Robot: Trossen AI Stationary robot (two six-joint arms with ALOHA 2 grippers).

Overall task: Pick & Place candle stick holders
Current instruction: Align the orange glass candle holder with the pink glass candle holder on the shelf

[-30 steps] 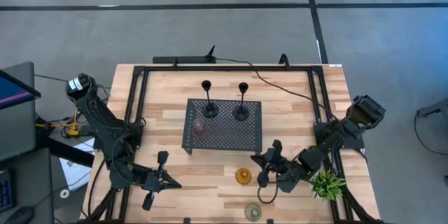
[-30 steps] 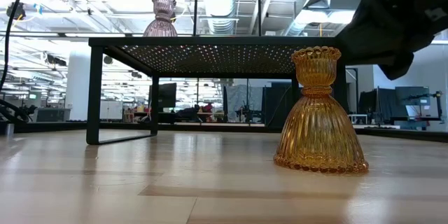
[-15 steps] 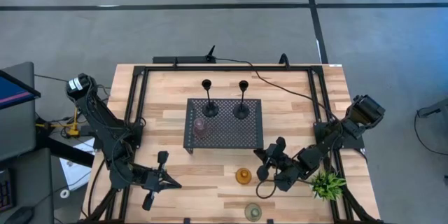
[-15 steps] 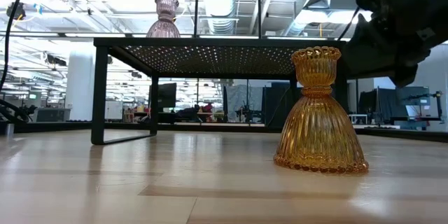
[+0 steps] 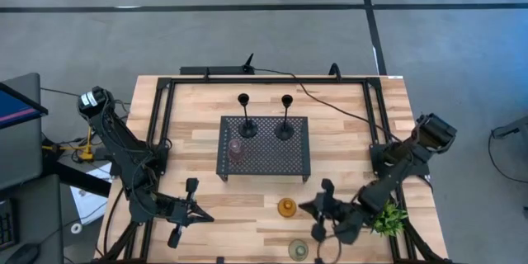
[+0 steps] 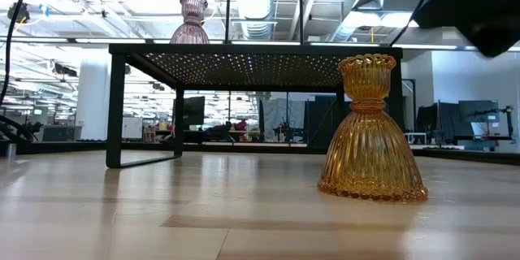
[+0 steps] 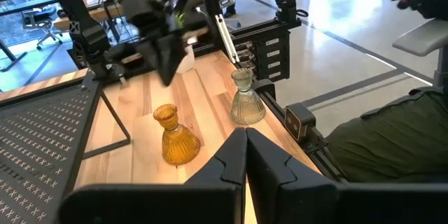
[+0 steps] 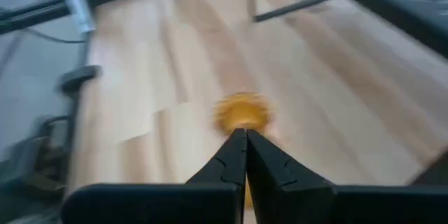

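On the black perforated tray stand two slim black candle stick holders and a pink glass one. An amber glass holder stands on its wide base on the table in front of the tray. A greenish glass holder stands by the near edge. My right gripper is shut. It hovers just right of the amber holder and above it, pointing at it. My left gripper is shut, level, at the near left.
A small green plant stands at the near right, beside my right arm. The tray stands on legs, with open space under it. Black frame rails run along the table's left, right and far edges. A cable crosses the far right.
My right gripper has drawn back from the tray's near right corner toward the table's near edge and risen, and now points at the amber holder. The tray, with the pink holder on it, shifted slightly toward the right early in that second. The amber holder stayed put.
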